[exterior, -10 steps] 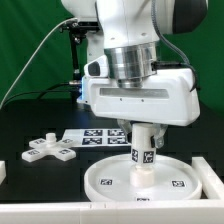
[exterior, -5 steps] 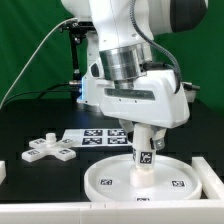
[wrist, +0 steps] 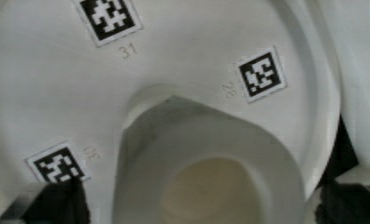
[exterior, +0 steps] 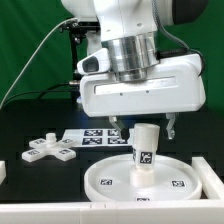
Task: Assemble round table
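I had the gripper (exterior: 144, 132) wide open there, holding nothing. Its two thin grey fingers (exterior: 113, 130) hung well apart, one on either side of the top of the short thick cylinder (exterior: 145, 152), and neither touched it as far as I could see.

The cylinder stood directly below the gap between the jaws. It was white and stubby, with a black-and-white square tag on the side facing the exterior camera. It looked close to upright, maybe leaning a touch, but the exterior view was too coarse for me to be sure.

Its foot sat at the middle of the large round disc (exterior: 170, 168). The disc lay flat on the black table (exterior: 25, 125) under the jaws, white, with a raised rim and square tags spread round its face. On the wrist camera the disc (wrist: 182, 60) filled the frame, showing three tags, and the cylinder's rounded top (wrist: 208, 190) came up close and blurred.

The small cross-shaped piece (exterior: 45, 150) lay flat well off to one side of the jaws, on the exterior view's left, white with tags on it. Between it and the jaws, the marker board (exterior: 92, 137) lay on the table, just behind the disc's rim.
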You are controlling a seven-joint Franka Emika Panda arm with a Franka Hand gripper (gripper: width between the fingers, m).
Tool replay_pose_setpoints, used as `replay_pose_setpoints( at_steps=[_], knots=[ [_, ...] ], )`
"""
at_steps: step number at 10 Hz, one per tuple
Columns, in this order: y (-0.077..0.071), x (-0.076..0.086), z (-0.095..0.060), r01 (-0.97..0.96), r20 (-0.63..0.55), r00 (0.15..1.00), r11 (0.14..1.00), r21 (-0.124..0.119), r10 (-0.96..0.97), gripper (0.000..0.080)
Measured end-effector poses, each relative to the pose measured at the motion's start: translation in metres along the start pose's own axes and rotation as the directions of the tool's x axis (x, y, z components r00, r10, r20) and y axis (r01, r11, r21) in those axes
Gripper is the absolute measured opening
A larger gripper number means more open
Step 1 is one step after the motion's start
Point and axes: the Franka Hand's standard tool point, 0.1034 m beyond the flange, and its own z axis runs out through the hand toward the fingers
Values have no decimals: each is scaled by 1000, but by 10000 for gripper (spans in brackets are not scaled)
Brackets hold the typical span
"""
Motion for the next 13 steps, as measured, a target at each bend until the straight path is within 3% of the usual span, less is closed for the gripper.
replay_pose_setpoints(
  at_steps=[2,3,6,7,9,13],
  knots=[
    [1,0,0,170,3,985,985,-11,-170,649],
    [1,-2,1,338,11,941,940,-38,-338,649],
    [3,-5,5,599,39,801,799,-50,-597,649],
    [3,-5,5,584,38,812,810,-50,-583,649],
    [5,-3,5,560,34,828,827,-54,-559,413],
    [9,0,5,263,11,965,963,-57,-263,411]
  ],
)
